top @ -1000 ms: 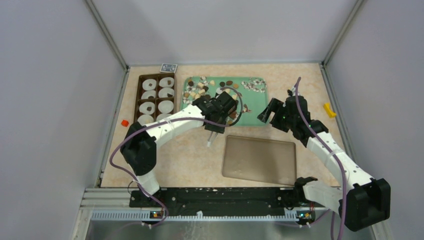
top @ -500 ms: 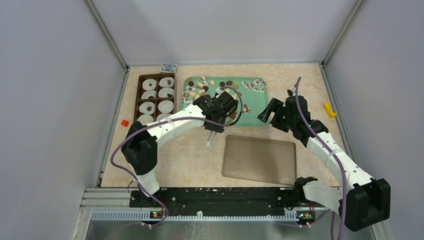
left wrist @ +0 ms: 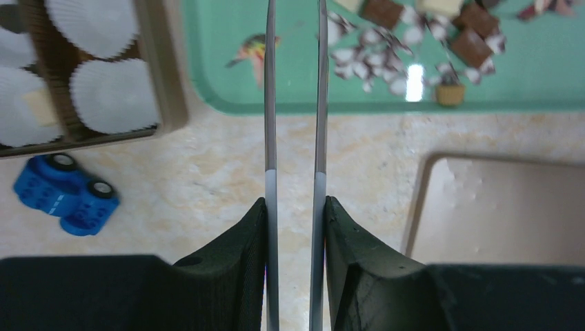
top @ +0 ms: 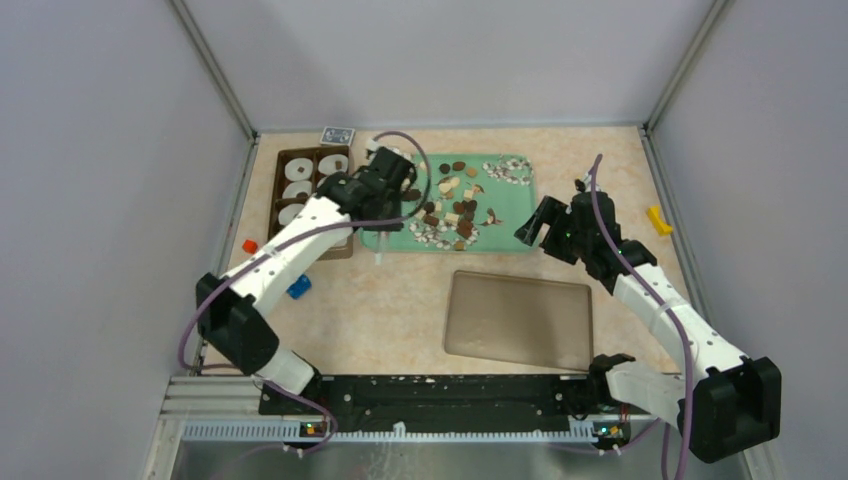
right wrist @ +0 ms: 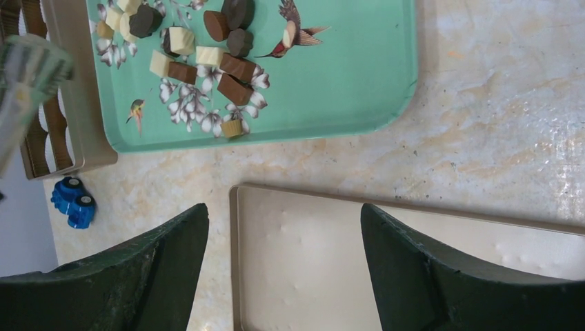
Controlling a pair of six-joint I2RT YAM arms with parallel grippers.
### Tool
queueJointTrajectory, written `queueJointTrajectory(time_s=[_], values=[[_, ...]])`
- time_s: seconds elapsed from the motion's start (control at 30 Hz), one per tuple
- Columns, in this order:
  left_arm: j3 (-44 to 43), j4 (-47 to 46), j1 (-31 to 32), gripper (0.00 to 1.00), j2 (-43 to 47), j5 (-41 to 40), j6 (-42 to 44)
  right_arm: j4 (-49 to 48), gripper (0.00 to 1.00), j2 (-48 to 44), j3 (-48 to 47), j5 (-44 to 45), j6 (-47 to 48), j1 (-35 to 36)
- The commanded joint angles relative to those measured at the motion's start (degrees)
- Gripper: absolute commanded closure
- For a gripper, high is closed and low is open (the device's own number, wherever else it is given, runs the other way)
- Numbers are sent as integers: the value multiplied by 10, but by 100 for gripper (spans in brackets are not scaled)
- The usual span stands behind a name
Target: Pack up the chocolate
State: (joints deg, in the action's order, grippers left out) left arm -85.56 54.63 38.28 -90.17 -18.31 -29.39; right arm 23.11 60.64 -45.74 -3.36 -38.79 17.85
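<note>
- My left gripper clamps a pair of thin tongs, their blades slightly parted with nothing between them.
- My right gripper is spread wide, empty, above the green tray's right edge.
- Since a second ago, my left arm has swung from mid-tray toward the brown box.
- The chocolate lies on one green tray; I count one blue toy car.

Top view: high, behind arms, whole table. Both wrist views look steeply down, close. All three share green tray and tan lid.
</note>
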Motion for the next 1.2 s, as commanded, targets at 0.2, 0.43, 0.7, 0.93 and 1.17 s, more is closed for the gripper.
queueJointTrajectory(time_s=[0.2, 0.43, 0.7, 0.93, 1.17], values=[[67, 22, -160, 73, 136, -9, 34, -29, 21, 1, -3, -13, 1, -3], [122, 27, -215, 73, 154, 29, 46, -34, 21, 14, -19, -18, 7, -4], [149, 28, -216, 73, 164, 28, 46, -36, 21, 20, -16, -21, 5, -4], [157, 42, -216, 72, 165, 31, 43, -33, 21, 20, -16, -18, 2, -4], [176, 46, -216, 66, 171, 23, 35, -34, 21, 23, -18, -20, 2, -4]])
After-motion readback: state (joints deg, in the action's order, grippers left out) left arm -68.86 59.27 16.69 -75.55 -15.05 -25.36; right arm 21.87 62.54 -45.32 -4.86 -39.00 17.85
